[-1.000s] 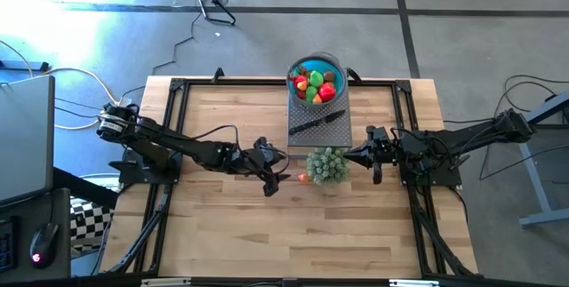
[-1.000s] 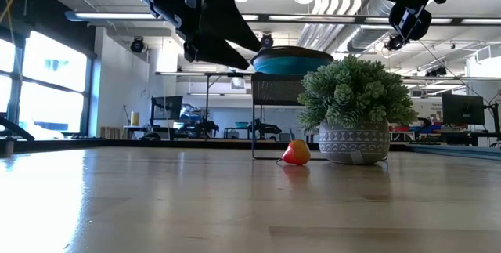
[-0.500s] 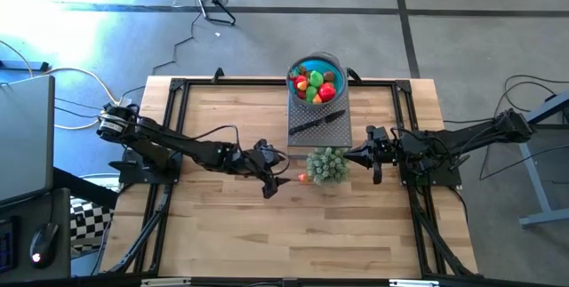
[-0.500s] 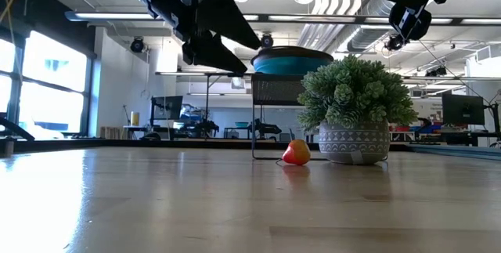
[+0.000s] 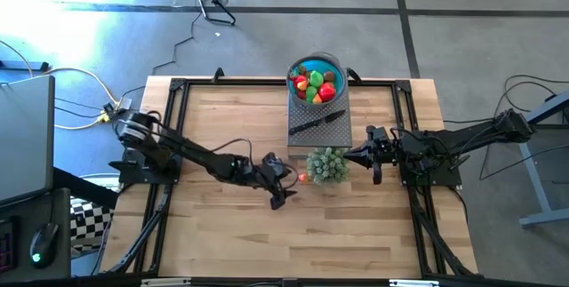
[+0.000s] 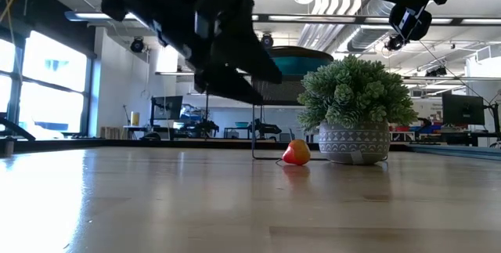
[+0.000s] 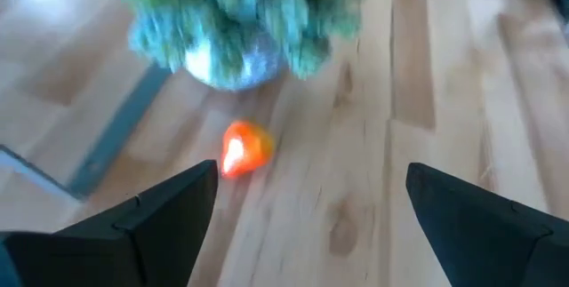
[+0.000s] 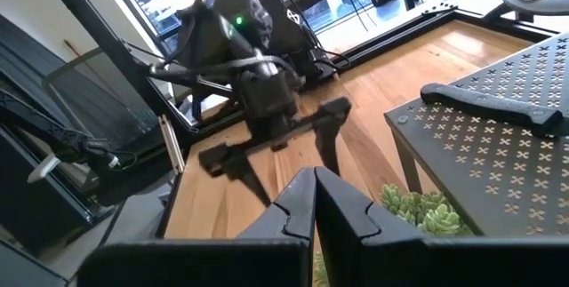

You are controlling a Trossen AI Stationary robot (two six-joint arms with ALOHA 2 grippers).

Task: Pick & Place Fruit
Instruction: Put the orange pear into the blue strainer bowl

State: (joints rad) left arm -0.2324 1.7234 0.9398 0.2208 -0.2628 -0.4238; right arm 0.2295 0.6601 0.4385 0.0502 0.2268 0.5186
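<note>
High view, left gripper (image 5: 283, 183) wide open beside fruit (image 5: 302, 178), clear tabletop (image 5: 222, 225) around.

Two dark, slender jointed arms were seen, each ended by black wedge-shaped fingers (image 7: 156, 211). A silver collar and yellow cabling were borne near the left arm's (image 5: 191, 152) base; black cables were looped along both.

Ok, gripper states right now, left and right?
Left gripper: open, empty, above the table near the orange-red fruit.
Right gripper: closed, empty, beside the potted plant.
</note>
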